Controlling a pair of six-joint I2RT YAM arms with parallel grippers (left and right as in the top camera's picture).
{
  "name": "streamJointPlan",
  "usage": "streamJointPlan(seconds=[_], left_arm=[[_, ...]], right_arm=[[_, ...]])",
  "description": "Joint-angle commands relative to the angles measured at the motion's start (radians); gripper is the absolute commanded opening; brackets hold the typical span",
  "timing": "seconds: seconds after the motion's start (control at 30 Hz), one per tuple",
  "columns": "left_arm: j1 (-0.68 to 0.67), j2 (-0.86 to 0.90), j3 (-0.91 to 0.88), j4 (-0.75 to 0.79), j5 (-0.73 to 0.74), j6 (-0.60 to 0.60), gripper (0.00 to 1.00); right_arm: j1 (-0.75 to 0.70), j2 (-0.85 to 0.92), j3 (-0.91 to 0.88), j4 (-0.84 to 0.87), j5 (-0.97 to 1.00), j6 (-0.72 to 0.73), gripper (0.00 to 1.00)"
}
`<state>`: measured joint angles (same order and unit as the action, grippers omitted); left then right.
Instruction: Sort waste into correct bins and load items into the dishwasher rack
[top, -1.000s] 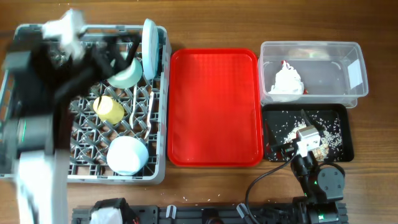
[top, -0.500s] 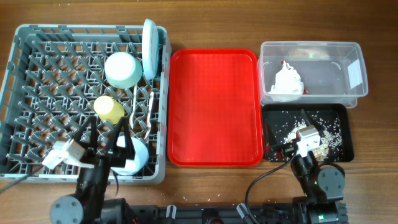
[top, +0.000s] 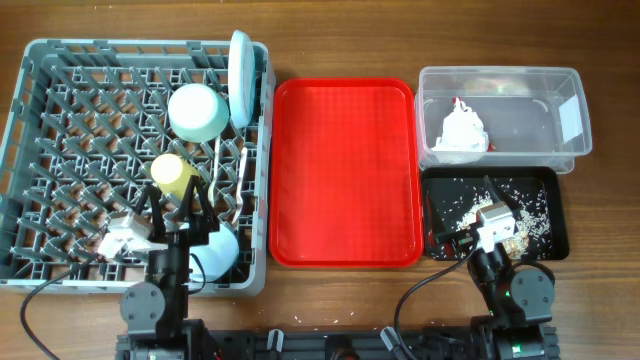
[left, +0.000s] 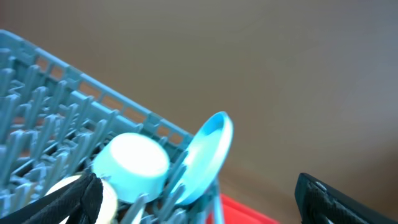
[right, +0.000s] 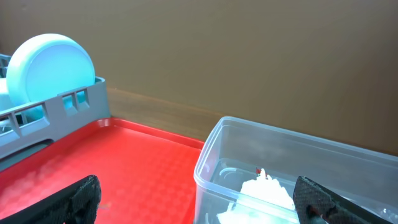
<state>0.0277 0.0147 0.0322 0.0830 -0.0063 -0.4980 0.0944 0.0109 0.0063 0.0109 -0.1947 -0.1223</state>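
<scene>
The grey dishwasher rack (top: 70, 120) holds the light blue plate (top: 241, 78) upright at its right edge, the pale green bowl (top: 196, 112) upside down, the yellow cup (top: 173, 174) and a white utensil (top: 240, 185). My left gripper (top: 175, 212) is open and empty over the rack's front. In the left wrist view (left: 205, 205) it faces the plate (left: 208, 149) and bowl (left: 130, 165). The clear tub (top: 540, 120) holds the white napkin (top: 462, 130) and red wrapper (top: 459, 103). The black tray (top: 545, 235) holds rice scraps (top: 465, 208). My right gripper (top: 458, 212) is open and empty over it.
The flat red tray (top: 343, 170) lies between the rack and the bins. A pale blue round dish (top: 222, 255) sits at the rack's front, partly under my left arm. The right wrist view shows the tub (right: 298, 155), napkin (right: 267, 193) and red tray (right: 124, 168).
My left arm has swung back from over the rack's far left to its front edge, and its gripper is empty. The right arm has not moved.
</scene>
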Motion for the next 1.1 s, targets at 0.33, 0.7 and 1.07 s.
streamJointPlan(seconds=[0.33, 0.7, 1.07], left_arm=[[-0.034, -0.011, -0.025, -0.158, 0.069, 0.585, 1.0], [-0.038, -0.011, -0.026, -0.156, 0.069, 0.539, 1.0], [-0.038, -0.011, -0.026, -0.156, 0.069, 0.539, 1.0]], right_arm=[[-0.002, -0.006, -0.001, 0.004, -0.009, -0.008, 1.0], [-0.002, -0.006, -0.001, 0.004, -0.009, -0.008, 1.0], [-0.002, -0.006, -0.001, 0.004, -0.009, -0.008, 1.0]])
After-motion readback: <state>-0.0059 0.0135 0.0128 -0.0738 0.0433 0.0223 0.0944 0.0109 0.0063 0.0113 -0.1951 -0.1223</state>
